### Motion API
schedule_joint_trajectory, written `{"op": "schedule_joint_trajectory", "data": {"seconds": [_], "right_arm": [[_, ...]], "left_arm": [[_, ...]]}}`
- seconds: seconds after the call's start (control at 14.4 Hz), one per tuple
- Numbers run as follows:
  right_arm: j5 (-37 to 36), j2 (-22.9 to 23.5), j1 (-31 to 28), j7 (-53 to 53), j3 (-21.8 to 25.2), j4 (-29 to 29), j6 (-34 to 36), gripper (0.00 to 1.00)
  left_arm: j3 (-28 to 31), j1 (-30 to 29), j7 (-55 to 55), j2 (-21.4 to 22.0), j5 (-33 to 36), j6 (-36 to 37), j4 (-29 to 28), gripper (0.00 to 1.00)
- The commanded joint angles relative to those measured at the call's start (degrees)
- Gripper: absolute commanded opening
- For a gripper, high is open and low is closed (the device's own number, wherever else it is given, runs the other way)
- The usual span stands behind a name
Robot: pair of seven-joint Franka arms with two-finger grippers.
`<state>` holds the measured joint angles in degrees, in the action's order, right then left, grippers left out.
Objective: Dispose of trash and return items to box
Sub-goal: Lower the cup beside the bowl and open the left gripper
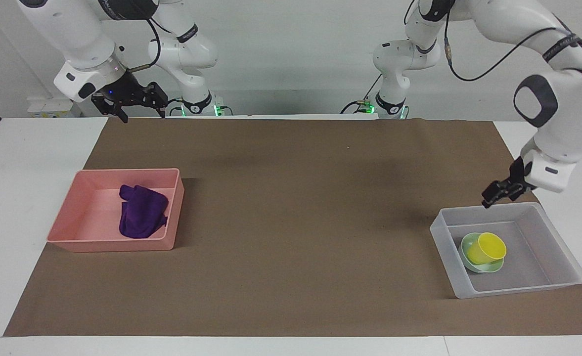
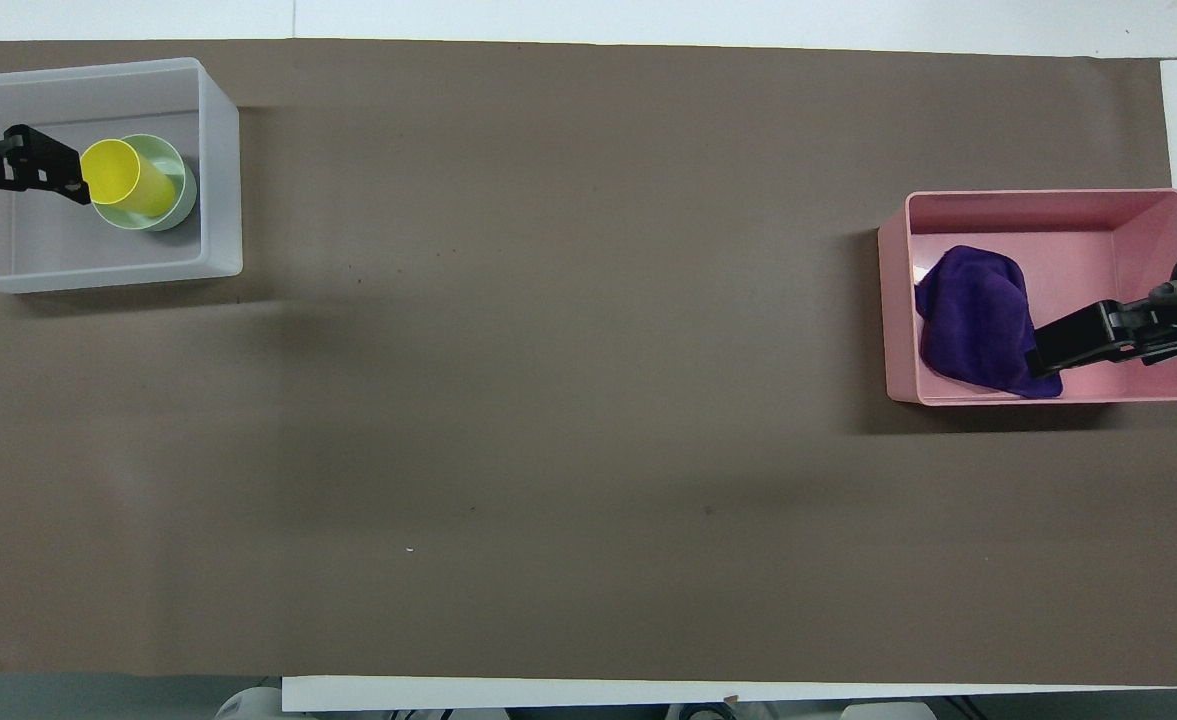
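The yellow cup (image 1: 488, 247) stands in the mint-green bowl (image 1: 491, 268) inside the translucent box (image 1: 441, 232) at the left arm's end of the table. My left gripper (image 1: 499, 197) is open and empty, raised over the box. The overhead view shows the left gripper (image 2: 48, 168) beside the cup (image 2: 128, 178) and the bowl, overlapping the box (image 2: 220, 180). The purple cloth (image 1: 142, 217) lies in the pink tray (image 1: 98, 207). My right gripper (image 1: 135, 105) is open and empty, high above the tray's end of the table.
A brown mat (image 1: 300, 198) covers most of the white table. In the overhead view the raised right gripper (image 2: 1048, 350) overlaps the cloth (image 2: 973, 315) and the pink tray (image 2: 1098, 250).
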<state>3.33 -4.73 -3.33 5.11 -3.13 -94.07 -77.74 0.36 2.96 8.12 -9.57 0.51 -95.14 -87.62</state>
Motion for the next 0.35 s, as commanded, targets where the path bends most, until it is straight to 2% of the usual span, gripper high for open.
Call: {"op": "schedule_joint_trajectory", "data": {"seconds": [0.0,0.14,0.28], "right_arm": [[-0.3,-1.1,-0.3,1.6,-0.1,-2.0,-2.2,1.0],[-0.3,-1.9,-0.4,1.5,-0.1,-4.1,-5.2,1.0],[-0.5,-2.4,-0.8,1.5,-0.1,-5.5,-7.4,1.0]], "left_arm": [[0.3,1.7,-3.5,11.3,1.1,5.0,-7.2,1.0],[0.4,1.5,-8.0,11.4,-0.7,6.1,-4.2,1.0],[0.6,1.5,-9.1,11.4,-1.3,5.9,-4.7,1.0]]}}
